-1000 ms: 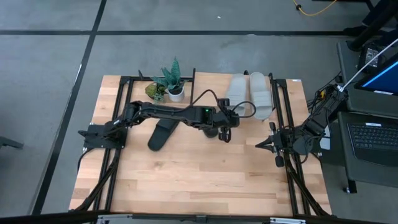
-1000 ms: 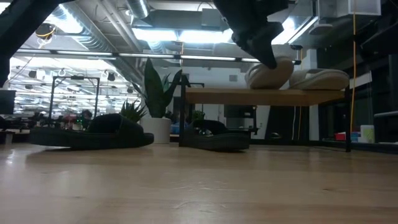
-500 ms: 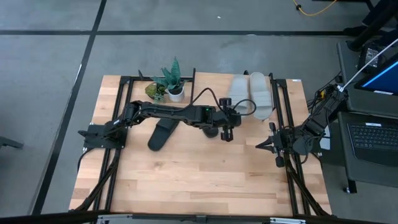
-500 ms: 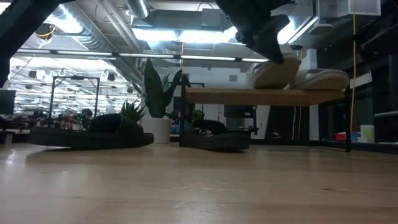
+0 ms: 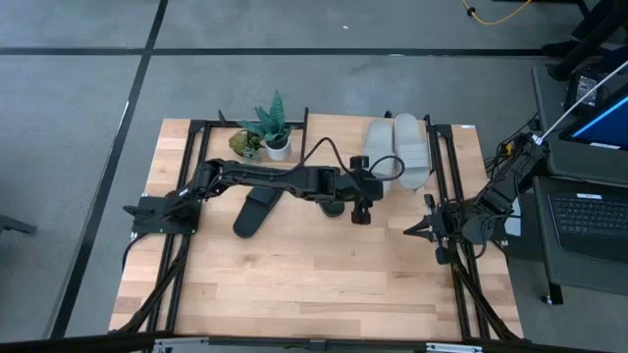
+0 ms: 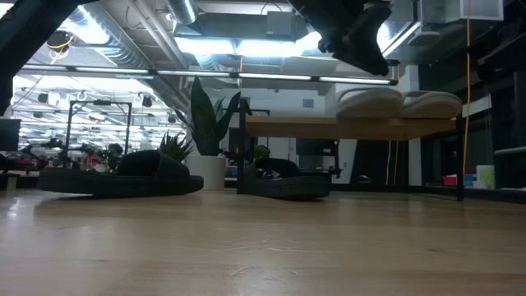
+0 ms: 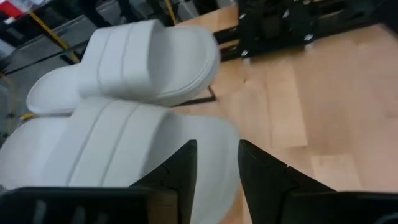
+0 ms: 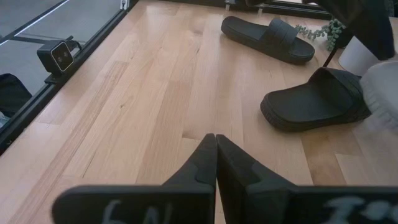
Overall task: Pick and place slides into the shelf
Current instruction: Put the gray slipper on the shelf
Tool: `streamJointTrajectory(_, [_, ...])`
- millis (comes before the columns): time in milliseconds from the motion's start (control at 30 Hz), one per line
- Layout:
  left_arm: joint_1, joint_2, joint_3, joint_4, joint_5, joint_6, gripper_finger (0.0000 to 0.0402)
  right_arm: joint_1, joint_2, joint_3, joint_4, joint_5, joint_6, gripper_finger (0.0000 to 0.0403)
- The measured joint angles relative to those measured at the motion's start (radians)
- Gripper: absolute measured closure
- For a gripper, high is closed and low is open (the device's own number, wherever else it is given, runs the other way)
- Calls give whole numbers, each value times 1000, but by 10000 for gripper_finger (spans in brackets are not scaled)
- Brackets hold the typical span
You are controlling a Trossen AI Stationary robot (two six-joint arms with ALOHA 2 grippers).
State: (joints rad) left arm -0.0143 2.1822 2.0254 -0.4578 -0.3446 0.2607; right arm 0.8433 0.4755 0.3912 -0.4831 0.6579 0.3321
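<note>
High view: left arm stretches across the table (image 5: 294,275), its left gripper (image 5: 361,208) just short of two grey slides (image 5: 397,150) lying side by side at the far right of the board.
Low view: only here is the shelf (image 6: 353,126) seen as a raised board, with the grey slides (image 6: 399,103) on top and one black slide (image 6: 283,182) on the table beneath its near end; the left gripper (image 6: 357,41) hangs just above the grey pair, touching neither.
Left wrist view: fingers (image 7: 180,168) stand a little apart with nothing between them; the grey slides (image 7: 137,68) fill the ground just ahead.
Right wrist view: right gripper (image 8: 214,162) closed tip to tip, empty, high over bare wood; both black slides (image 8: 267,37) lie well ahead of it.
Second black slide: on the open table (image 5: 257,210), under the left arm's reach, apart from the shelf.
Plants: a pot (image 5: 277,145) with spiky leaves and a smaller green clump (image 5: 245,145) at the table's far edge, just left of the shelf.
Right arm: parked at the right edge (image 5: 432,228).
Beyond the table: a laptop (image 5: 589,221) on a side stand.
</note>
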Motion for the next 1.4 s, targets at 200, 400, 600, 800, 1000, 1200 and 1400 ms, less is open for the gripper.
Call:
streamJointTrajectory(200, [-1, 0, 0, 11, 16, 0, 286, 0, 0, 0, 0, 0, 0, 397])
streamJointTrajectory(400, [-12, -1, 0, 3, -12, 63, 286, 0, 0, 0, 0, 0, 0, 397])
streamJointTrajectory(600, [-46, -48, 0, -104, -222, 139, 307, 0, 0, 0, -13, 1, 0, 397])
streamJointTrajectory(800, [-45, -60, 0, -237, -232, 57, 388, 0, 0, 0, -15, 1, 0, 397])
streamJointTrajectory(1000, [-7, -42, -3, -347, -228, -24, 399, 0, 0, 0, -16, 1, 0, 397])
streamJointTrajectory(1200, [14, -45, -1, -338, -131, -65, 401, 0, 0, 0, -16, 1, 0, 397])
streamJointTrajectory(1400, [22, -32, -2, -340, -88, -68, 401, 0, 0, 0, -16, 1, 0, 397])
